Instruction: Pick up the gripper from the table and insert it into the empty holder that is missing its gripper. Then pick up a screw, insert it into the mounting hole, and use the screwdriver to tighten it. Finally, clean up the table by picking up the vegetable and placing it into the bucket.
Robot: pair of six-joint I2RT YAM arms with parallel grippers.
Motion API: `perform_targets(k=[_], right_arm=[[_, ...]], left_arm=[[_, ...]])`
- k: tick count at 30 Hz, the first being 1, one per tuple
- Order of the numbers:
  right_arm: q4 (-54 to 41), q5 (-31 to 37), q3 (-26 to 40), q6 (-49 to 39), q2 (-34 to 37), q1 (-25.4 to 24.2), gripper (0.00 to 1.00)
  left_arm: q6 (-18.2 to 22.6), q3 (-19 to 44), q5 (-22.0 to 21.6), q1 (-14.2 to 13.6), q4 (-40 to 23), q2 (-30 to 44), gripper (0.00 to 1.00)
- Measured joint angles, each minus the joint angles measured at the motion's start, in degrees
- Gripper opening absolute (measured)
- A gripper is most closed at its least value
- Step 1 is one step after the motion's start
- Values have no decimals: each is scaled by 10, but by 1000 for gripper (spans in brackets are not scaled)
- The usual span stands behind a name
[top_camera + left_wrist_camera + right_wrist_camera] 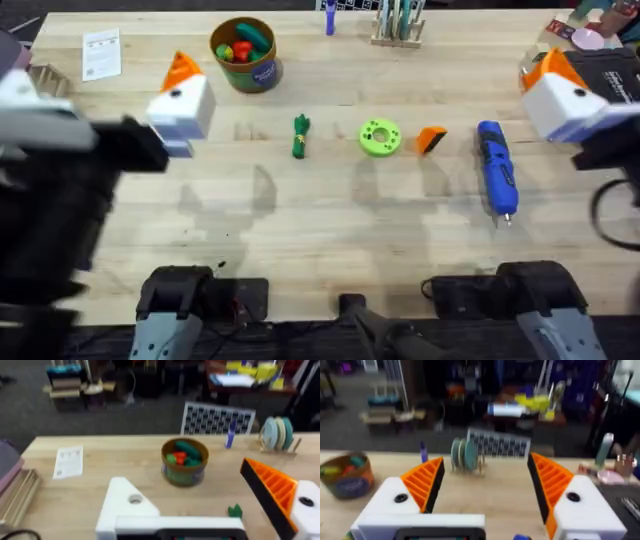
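Note:
The loose orange ribbed gripper [431,139] lies on the table right of centre. My left gripper [180,95] [192,492] hovers open over the left side. It carries one orange finger [272,491]. Its other side is the bare white holder [125,507] with a round hole [135,499]. My right gripper [555,85] [485,467] hangs open at the far right, both orange pads on. The blue screwdriver [495,168] lies just right of the loose gripper. The green vegetable [301,135] rests mid-table. The brown bucket [245,52] [184,462] stands at the back. A screw is too small to make out.
A lime-green disc [380,137] sits between the vegetable and the loose gripper. A white card [100,53] lies back left. A wooden rack [398,25] and a blue bottle [329,20] stand on the far edge. A black case [615,75] is at the right.

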Motion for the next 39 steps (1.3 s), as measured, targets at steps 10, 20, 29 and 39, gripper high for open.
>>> perform_targets(k=[10, 20, 29, 39], right_arm=[[-279, 0, 233, 0, 266, 0, 992], [-354, 0, 283, 0, 386, 0, 993], [-380, 0, 284, 0, 412, 0, 993], [-383, 0, 284, 0, 413, 0, 994]], left_arm=[[11, 216, -1, 0, -200, 305, 985], [13, 257, -1, 0, -249, 488, 986], [11, 265, -5, -37, -252, 573, 986], [-58, 354, -13, -178, -258, 735, 985]])
